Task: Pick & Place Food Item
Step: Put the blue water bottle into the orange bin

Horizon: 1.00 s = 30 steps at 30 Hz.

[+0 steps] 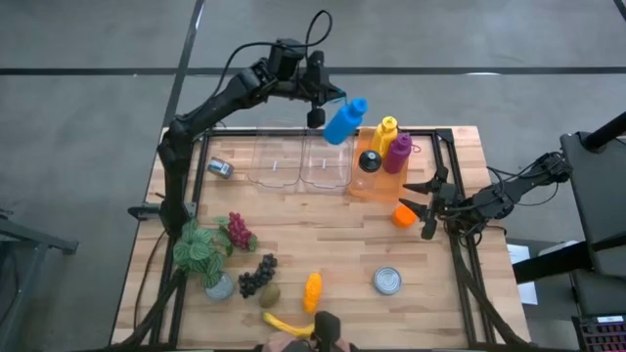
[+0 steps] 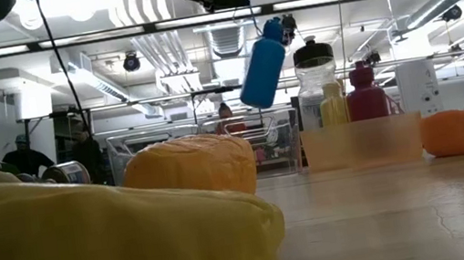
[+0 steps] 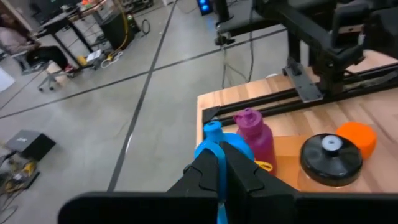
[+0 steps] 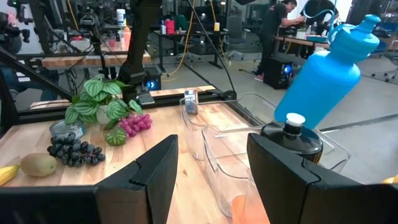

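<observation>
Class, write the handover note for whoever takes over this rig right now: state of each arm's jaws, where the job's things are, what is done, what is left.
Left gripper: jaws shut on the strap of the blue plastic bottle, which hangs tilted in the air above the far edge of the table, near the clear plastic bins.
Right gripper: jaws open, empty, raised at the right side beside the small orange fruit.
Orange tray holds the black-capped, yellow and magenta bottles.
Done: blue bottle lifted.
Left: set it down; which place is meant cannot be told. The grapes, kiwi, banana and can lie untouched at the near side.
</observation>
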Tool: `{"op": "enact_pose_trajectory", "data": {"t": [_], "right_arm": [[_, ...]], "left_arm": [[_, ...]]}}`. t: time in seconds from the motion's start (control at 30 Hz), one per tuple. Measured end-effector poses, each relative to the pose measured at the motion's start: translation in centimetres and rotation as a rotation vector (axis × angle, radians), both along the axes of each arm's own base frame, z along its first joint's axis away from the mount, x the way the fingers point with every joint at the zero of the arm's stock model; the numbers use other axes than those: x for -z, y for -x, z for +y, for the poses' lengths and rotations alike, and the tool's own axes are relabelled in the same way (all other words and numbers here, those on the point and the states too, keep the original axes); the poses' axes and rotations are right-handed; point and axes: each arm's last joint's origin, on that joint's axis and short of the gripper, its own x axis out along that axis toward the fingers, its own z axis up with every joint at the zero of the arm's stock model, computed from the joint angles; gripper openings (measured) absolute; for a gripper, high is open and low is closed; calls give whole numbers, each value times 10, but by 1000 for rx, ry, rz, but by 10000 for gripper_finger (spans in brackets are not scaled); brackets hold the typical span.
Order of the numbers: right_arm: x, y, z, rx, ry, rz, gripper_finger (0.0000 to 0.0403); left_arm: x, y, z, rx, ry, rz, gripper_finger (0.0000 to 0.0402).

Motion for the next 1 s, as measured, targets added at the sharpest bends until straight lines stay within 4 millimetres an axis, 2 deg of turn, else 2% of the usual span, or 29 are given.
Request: {"op": "enact_pose_trajectory", "data": {"t": [0.3, 1.0], "right_arm": [[0, 0, 0, 0, 1, 1, 190], [0, 0, 0, 0, -1, 0, 190]], "left_arm": [[9, -8, -2, 70, 27, -9, 3], [41, -44, -5, 158, 29, -32, 3]]}}
